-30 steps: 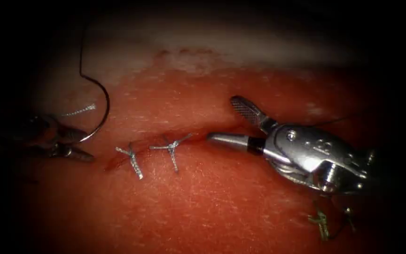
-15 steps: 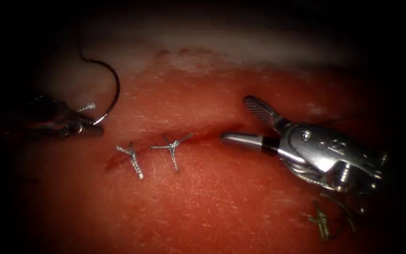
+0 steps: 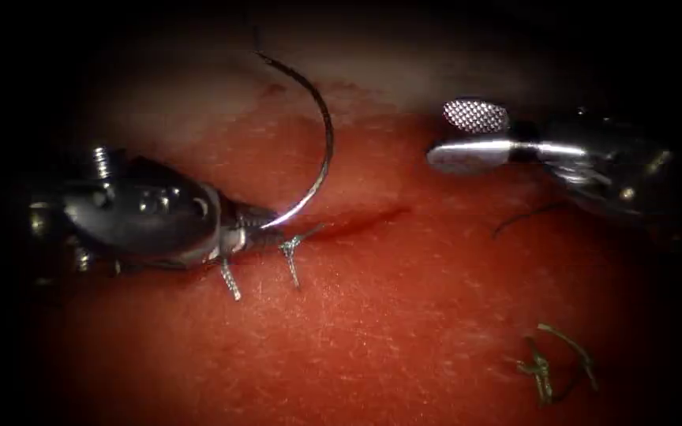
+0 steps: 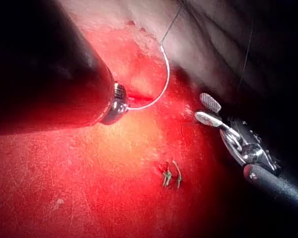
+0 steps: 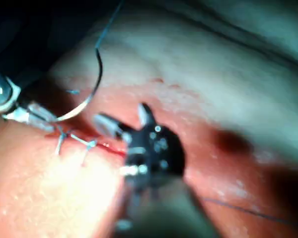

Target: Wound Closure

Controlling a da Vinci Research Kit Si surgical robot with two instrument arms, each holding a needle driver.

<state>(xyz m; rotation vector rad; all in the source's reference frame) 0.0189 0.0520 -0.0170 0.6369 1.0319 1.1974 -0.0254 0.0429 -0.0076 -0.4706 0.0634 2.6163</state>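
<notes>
The left arm's tool (image 3: 258,230) has its jaws clamped on the curved needle (image 3: 321,162) close to one end, just above the two finished stitches (image 3: 290,256) at the left part of the cut (image 3: 365,219). The needle arcs up and away toward the far side, clear of the tissue (image 3: 372,331), with its thread (image 4: 171,22) trailing off from its far end. The right arm's tool (image 3: 467,136) hovers over the far right of the cut with jaws apart, holding nothing. Cut ends of thread (image 3: 550,367) lie on the near right tissue.
</notes>
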